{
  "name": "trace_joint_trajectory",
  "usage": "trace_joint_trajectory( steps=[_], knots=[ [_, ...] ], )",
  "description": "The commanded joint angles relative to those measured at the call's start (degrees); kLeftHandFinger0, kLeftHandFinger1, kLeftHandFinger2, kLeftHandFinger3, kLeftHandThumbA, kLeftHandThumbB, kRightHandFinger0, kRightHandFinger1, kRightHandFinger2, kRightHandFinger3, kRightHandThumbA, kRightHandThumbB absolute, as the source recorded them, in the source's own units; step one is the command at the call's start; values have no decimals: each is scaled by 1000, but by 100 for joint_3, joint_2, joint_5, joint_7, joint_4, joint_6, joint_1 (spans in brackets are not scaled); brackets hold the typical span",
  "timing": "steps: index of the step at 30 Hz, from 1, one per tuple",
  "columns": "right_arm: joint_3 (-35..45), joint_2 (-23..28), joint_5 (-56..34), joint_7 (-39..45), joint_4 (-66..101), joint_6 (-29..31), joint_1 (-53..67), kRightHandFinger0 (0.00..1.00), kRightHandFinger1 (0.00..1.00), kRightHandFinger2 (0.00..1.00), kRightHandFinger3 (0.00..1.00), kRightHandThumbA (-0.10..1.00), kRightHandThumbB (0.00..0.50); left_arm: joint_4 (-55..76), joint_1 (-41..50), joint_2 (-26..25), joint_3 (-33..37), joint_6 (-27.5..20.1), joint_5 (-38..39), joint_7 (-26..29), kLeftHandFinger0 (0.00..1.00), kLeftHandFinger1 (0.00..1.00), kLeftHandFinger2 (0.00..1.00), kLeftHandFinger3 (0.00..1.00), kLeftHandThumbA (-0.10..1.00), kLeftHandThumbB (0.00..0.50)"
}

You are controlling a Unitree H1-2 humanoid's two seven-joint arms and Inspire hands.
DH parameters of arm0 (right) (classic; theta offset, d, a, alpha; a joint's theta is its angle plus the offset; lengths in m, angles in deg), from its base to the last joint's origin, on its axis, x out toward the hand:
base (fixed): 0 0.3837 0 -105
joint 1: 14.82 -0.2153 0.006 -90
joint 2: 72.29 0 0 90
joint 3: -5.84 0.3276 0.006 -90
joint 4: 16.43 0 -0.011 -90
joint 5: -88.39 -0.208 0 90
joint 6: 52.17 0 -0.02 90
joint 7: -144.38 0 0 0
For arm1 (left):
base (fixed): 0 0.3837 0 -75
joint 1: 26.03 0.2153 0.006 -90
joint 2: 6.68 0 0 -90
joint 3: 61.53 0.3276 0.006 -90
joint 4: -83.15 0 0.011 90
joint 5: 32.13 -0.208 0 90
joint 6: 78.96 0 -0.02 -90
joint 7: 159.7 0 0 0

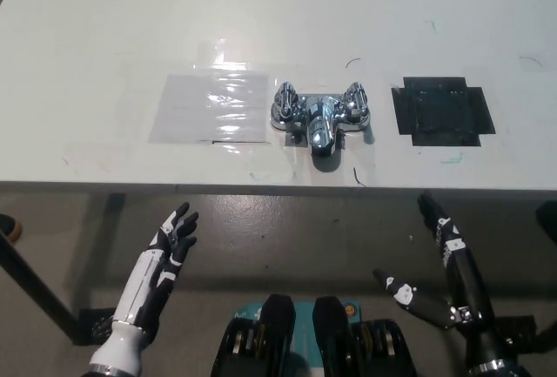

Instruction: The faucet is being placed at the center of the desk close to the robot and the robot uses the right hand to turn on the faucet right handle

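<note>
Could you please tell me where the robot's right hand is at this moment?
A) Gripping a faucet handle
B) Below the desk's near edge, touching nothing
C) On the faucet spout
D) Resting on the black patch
B: the right hand hangs open below the near edge of the desk, well apart from the faucet; the left hand is likewise open at lower left.

Bright overhead light, glare on faucet [318, 114].
</note>
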Motion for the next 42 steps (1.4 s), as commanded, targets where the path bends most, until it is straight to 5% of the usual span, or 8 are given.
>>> trace_joint_trajectory(
  steps=[1, 11, 17, 22, 30, 42],
  knots=[
    [155, 39, 70, -142, 561, 250, -158, 1000, 1000, 1000, 1000, 823, 147, 259, -18, -40, 52, -159, -2, -99, 1000, 1000, 1000, 1000, 933, 108],
    [674, 570, 64, -47, 1523, -368, -1109, 1000, 1000, 1000, 1000, 941, 200, 276, 15, -8, 113, -136, -90, -96, 1000, 1000, 1000, 1000, 945, 119],
    [897, 1082, 306, 314, 2190, -2396, -2183, 1000, 1000, 1000, 1000, 1000, 146, 233, 45, 12, 130, -163, -21, -145, 1000, 1000, 1000, 1000, 940, 125],
    [635, 1810, 401, 1136, 2067, -4180, -3588, 1000, 1000, 1000, 1000, 1000, 229, 253, 63, 21, 117, -82, 30, -156, 1000, 1000, 1000, 1000, 926, 129],
    [115, 1965, 906, 2373, 649, -4272, -5140, 1000, 1000, 1000, 1000, 1000, 276, 198, 42, 32, 112, -134, 48, -158, 1000, 1000, 1000, 1000, 916, 122],
    [-1293, 1792, 1901, 3079, -1457, -4272, -6616, 1000, 1000, 1000, 1000, 1000, 318, 111, 17, 2, 117, -238, -32, -143, 1000, 1000, 1000, 1000, 939, 128]
  ],
)
